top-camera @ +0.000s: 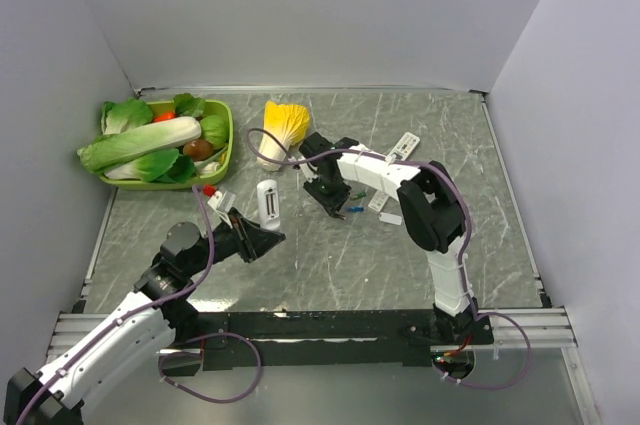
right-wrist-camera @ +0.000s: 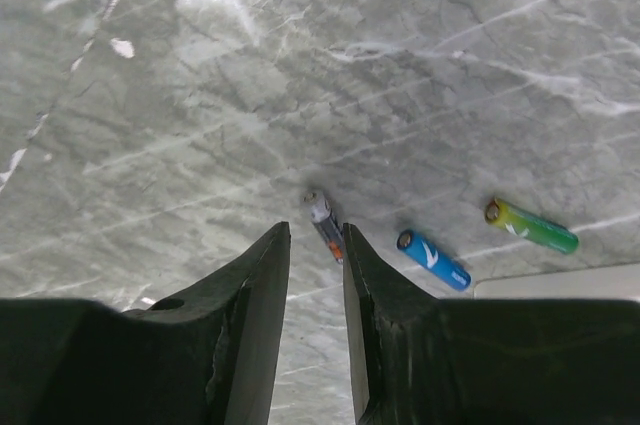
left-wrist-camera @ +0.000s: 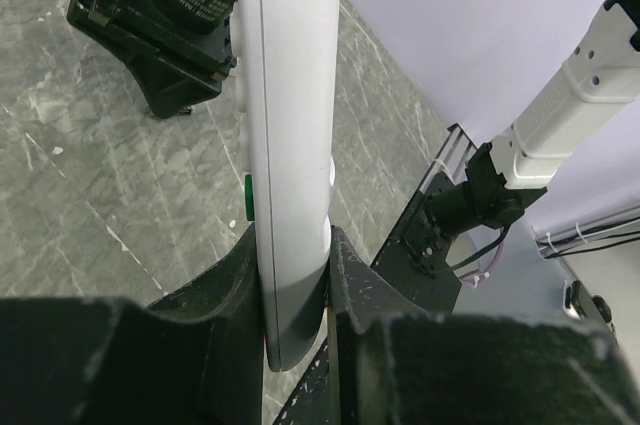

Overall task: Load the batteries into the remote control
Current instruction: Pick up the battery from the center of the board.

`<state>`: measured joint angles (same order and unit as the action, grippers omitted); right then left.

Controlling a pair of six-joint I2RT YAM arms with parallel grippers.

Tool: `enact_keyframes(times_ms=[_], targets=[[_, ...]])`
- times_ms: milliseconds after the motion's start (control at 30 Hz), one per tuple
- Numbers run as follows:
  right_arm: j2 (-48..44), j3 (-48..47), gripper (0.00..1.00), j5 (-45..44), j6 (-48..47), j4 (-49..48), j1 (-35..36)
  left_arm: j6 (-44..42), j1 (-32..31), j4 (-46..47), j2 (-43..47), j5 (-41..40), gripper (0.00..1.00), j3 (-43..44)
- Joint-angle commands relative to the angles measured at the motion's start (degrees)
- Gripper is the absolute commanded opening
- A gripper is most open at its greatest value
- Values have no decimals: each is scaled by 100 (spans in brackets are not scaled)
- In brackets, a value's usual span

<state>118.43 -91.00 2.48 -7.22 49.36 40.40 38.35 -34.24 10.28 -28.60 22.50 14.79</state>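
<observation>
- Left end effector (left-wrist-camera: 295, 285) clenches the remote control (left-wrist-camera: 290, 95) upright.
- Right end effector (right-wrist-camera: 314, 237) straddles the reddish battery (right-wrist-camera: 320, 213), grip unclear; lying slanted, it may roll out.

Plain pale walls (top-camera: 300, 15) closed in the table (top-camera: 330, 265) on three sides. Its top was grey and marble-patterned, evenly lit, with a metal rail (top-camera: 550, 330) along the near edge.

Upright white remote (top-camera: 268, 203) (in left claw (top-camera: 266, 230))
</observation>
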Motion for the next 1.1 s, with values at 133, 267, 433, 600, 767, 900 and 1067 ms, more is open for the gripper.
enact_keyframes(times_ms=[133,267,433,600,767,900,1067], targets=[[312,-243,35,-195,-157,153,99,-135,23,-18,118,-97,1,279],[417,-260,35,-239,-192,161,161,-143,23,44,21,-53,1,279],[514,-225,27,-370,-174,152,222,-152,23,176,-137,17,1,279],[243,-50,12,-354,-121,65,222,-143,23,272,-111,-18,1,244],[-390,39,9,-125,98,3,231,-64,23,605,-198,-97,1,200],[-1346,91,4,7,265,-277,231,67,23,1009,-348,-228,1,183],[-2472,127,3,-2,318,-682,240,261,23,1414,-602,-422,1,252]])
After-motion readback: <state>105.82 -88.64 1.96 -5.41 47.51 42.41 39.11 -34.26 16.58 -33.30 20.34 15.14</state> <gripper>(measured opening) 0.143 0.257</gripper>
